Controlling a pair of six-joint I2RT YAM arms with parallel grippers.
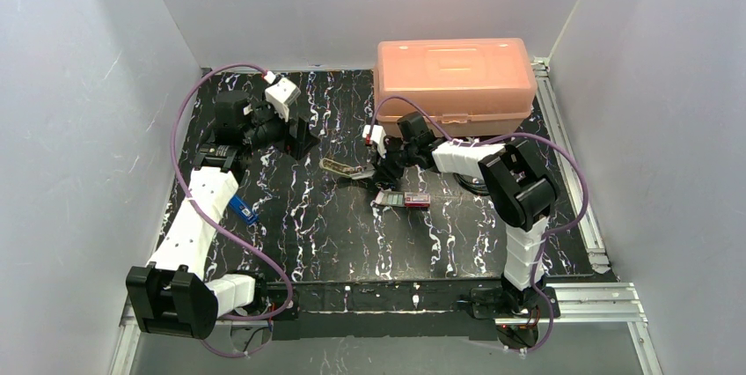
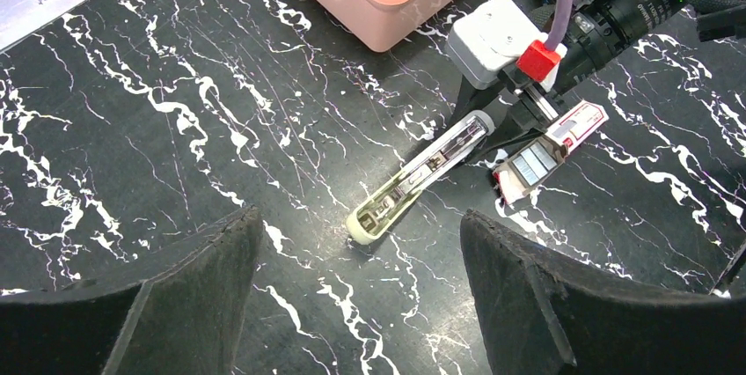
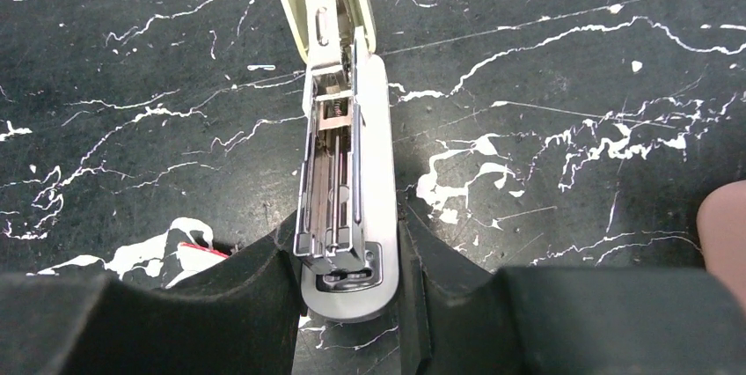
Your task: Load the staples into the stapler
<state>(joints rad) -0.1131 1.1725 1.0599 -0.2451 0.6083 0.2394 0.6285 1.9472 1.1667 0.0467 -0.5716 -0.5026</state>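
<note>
Right hand (image 3: 347,256) clamps open cream stapler (image 3: 338,142) beside apparently silvery staples (image 2: 533,164) in box (image 2: 578,122).

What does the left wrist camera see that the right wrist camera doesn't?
Only the left wrist view shows the staples in their open red box, and the left jaws, wide open and empty. Only the right wrist view looks up close into the stapler's metal channel, with the right jaws pinching its grey base from both sides. Both show the stapler flipped open on the black marbled table.
</note>
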